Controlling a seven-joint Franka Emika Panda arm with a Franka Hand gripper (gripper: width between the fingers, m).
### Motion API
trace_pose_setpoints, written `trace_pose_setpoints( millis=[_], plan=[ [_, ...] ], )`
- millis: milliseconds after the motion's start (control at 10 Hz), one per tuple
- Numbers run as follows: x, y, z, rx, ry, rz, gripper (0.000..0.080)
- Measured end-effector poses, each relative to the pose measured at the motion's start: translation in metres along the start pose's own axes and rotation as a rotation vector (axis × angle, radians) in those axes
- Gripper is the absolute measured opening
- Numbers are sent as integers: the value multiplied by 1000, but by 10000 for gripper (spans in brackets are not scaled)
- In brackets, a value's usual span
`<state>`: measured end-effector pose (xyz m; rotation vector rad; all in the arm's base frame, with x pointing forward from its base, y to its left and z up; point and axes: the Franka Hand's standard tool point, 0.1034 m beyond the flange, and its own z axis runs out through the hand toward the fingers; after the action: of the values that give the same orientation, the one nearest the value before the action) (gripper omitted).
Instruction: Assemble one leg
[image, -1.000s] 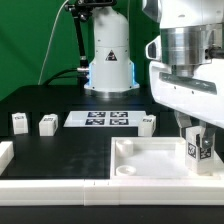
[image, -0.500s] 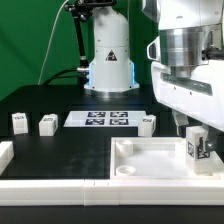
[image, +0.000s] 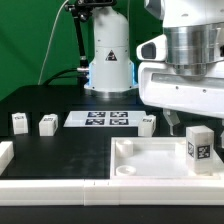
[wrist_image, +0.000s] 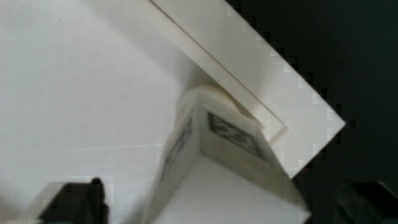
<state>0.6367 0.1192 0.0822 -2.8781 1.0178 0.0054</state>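
The black table (image: 70, 145) fills most of the ext. view, w/ a green backdrop (image: 30, 40) behind at that view's left. The arm's white base (image: 108, 60) stands at the back centre. Its bulky wrist housing (image: 190, 60) hangs over the ext. view's right side.

The next biggest item is the white tabletop (image: 150, 165), lying flat w/ a raised rim at front right of the ext. view. A white border strip (image: 50, 187) runs along the table's front edge. The marker board (image: 110, 119) lies flat in front of the arm base.

The gripper (wrist_image: 226, 203) sits above the tabletop's right end, w/ jaws spread and gripping nothing. In the wrist view a dark fingertip (wrist_image: 75, 200) shows to one side of the leg and another at the far side, neither touching it. In the ext. view only one finger shows clearly, to the left of the leg's top.

The leg (image: 198, 145) stands upright on the tabletop at the corner on the ext. view's right, tag facing the camera. The wrist view shows it close against the tabletop's rim by a corner. Can't tell whether it's seated in a socket.

Three other legs lie on the table, two well apart from the tabletop and one just behind its back edge. Two are near the ext. view's left edge (image: 18, 122) (image: 46, 124), and one (image: 146, 124) is just beside the marker board's right end.
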Motion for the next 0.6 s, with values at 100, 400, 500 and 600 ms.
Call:
trace_pose_setpoints(
  millis=[100, 400, 500, 600],
  plan=[
    [1, 0, -1, -5, 4, -136, 649],
    [-2, -4, -3, -51, 17, -449, 649],
    [1, -1, -3, -53, 15, -535, 649],
    [3, 1, -2, -54, 13, -589, 649]
  ],
)
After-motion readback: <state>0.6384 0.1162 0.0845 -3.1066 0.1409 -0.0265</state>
